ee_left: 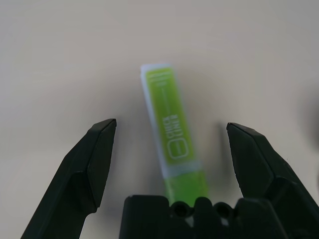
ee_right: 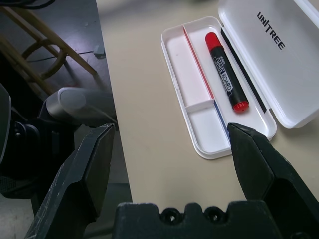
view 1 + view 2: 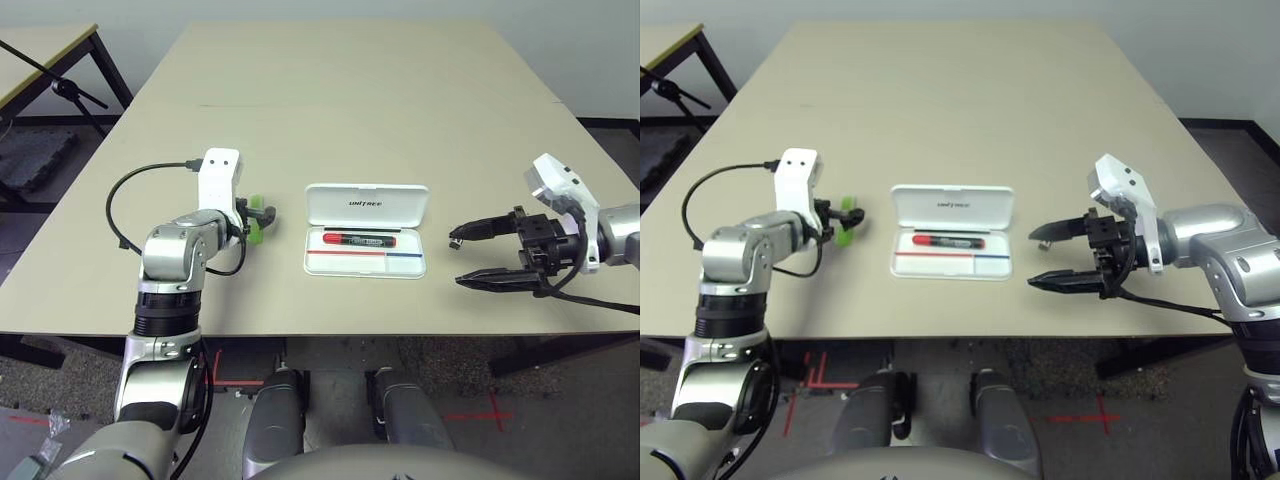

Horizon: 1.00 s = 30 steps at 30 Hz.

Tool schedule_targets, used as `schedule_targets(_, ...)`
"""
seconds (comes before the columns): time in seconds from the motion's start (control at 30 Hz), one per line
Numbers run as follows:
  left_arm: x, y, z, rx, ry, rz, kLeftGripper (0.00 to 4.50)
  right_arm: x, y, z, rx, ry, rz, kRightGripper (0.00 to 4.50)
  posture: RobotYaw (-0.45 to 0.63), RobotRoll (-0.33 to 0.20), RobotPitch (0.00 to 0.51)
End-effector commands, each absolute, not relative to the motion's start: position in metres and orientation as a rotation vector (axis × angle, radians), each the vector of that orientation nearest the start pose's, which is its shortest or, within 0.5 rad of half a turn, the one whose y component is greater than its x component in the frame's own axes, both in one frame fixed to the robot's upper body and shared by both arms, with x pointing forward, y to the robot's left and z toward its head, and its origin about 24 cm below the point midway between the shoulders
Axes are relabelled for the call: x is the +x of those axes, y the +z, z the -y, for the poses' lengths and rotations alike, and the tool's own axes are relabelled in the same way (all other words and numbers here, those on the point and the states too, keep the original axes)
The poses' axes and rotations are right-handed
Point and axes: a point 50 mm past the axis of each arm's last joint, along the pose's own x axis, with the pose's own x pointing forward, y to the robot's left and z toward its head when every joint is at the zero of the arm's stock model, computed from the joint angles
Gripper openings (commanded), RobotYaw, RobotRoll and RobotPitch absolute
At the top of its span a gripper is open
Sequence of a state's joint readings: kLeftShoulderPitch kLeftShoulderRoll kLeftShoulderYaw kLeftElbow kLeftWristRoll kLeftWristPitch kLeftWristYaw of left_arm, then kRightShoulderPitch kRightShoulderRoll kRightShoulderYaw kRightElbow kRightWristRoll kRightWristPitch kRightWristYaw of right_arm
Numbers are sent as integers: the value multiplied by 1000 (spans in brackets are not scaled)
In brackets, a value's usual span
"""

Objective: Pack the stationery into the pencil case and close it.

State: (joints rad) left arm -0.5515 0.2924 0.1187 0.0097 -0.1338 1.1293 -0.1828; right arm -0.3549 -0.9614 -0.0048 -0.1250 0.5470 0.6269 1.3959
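The left claw (image 1: 172, 129), spread wide, straddles the lime-green highlighter (image 1: 172, 144) to pinch it; the right claw (image 3: 478, 258) (also wide, empty) waits beside the open pencil case (image 3: 366, 245) holding the red marker (image 3: 360, 239).

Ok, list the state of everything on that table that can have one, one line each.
pencil case: open, lid tilted up, leaning back.
red marker: capped, lying inside the case tray.
green highlighter: lying on the table, outside the case, between the left jaws, not gripped.
left gripper: jaws open around the highlighter.
right gripper: jaws open, empty, right of the case.
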Motion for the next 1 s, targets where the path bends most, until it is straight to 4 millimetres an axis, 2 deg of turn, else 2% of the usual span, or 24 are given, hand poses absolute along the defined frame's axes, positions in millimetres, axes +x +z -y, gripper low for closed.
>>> schedule_targets(0.03, 325, 105, -193, 48, -82, -585, 4500, 249, 172, 229, -241, 1349, -434, 4467, -95, 0, 96)
schedule_targets(0.5, 330, 87, -186, 26, -100, -624, 4500, 248, 171, 228, -246, 1342, -430, 4467, -107, 0, 94)
schedule_targets(0.63, 329, 86, -186, 37, -110, -631, 3218, 249, 171, 227, -248, 1338, -424, 4500, -106, 0, 95)
schedule_targets(0.8, 327, 89, -187, 69, -136, -631, 1307, 250, 171, 227, -251, 1336, -422, 4500, -104, 0, 97)
schedule_targets(0.83, 326, 91, -187, 88, -153, -625, 1094, 251, 171, 226, -251, 1336, -421, 4500, -104, 0, 97)
schedule_targets(1.0, 315, 100, -192, 332, -394, -567, 1106, 252, 170, 226, -260, 1333, -424, 4500, -101, 0, 100)
